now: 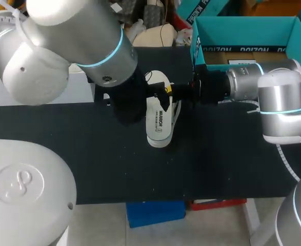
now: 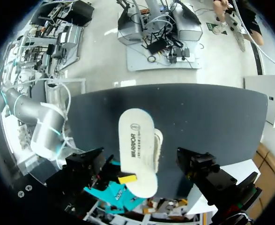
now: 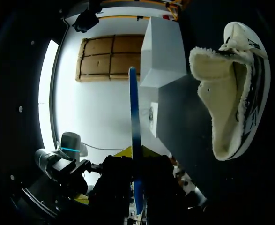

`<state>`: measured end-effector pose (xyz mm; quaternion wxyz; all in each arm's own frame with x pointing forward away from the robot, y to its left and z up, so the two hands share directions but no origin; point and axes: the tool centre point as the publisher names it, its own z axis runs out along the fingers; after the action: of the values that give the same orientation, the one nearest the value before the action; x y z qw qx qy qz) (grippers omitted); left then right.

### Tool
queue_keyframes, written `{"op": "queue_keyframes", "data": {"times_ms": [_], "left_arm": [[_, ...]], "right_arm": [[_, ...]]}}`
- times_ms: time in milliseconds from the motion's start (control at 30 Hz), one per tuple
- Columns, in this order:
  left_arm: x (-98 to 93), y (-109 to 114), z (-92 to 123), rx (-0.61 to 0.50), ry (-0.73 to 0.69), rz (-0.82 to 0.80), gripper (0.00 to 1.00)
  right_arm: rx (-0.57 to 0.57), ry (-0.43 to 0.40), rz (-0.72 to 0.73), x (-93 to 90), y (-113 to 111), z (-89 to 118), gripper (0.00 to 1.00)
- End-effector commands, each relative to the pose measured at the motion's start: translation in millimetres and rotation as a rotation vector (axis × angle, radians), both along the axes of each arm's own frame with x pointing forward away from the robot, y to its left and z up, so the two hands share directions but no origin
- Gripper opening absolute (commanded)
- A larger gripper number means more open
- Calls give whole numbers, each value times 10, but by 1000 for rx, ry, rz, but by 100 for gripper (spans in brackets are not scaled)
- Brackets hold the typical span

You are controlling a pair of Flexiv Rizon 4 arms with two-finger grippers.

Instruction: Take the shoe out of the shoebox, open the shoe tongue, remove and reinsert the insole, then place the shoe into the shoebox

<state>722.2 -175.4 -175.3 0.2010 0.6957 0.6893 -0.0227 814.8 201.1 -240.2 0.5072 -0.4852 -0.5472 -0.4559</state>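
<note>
Insole out, reinsertion pending

Insole (image 1: 157, 119) is held clear of the shoe (image 3: 231, 93). The right gripper (image 1: 168, 91) pinches it at one end, a yellow tip showing on the printed face in the left wrist view. From the right wrist view the insole runs edge-on straight out between the fingers, so I read them as closed on its two flat faces. An end grip makes sense: it leaves the long free length to lead into the shoe.

Shoe lies on its side on the black table (image 1: 63, 148), near the middle and outside the teal shoebox (image 1: 245, 32), which stands at the far right corner. Lying this way, its fleece-lined mouth is turned toward the right gripper — a good presentation for sliding the insole back in.

Left arm (image 1: 78, 41) hangs well above the table, not touching the shoe. The left gripper is hidden beneath that arm in the head view, but the left wrist view shows it wide open.

Judgement: about halfway through. Risk is the insole buckling at the mouth.
</note>
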Motion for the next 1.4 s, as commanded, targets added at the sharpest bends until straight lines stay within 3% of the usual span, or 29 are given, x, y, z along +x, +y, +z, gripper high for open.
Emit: {"op": "queue_keyframes", "data": {"times_ms": [33, 367, 767, 1100, 1400], "left_arm": [[8, -83, -28, 395, 43, 114, 100], [76, -346, -194, 363, 102, 83, 100], [198, -431, -184, 346, 121, 83, 100], [562, -306, -19, 339, 94, 103, 100], [975, -220, -39, 328, 100, 117, 100]], "right_arm": [[-3, 1, 0, 0, 4, 1, 0], [-3, 1, 0, 0, 4, 1, 0], [-3, 1, 0, 0, 4, 1, 0], [-3, 1, 0, 0, 4, 1, 0], [-3, 1, 0, 0, 4, 1, 0]]}}
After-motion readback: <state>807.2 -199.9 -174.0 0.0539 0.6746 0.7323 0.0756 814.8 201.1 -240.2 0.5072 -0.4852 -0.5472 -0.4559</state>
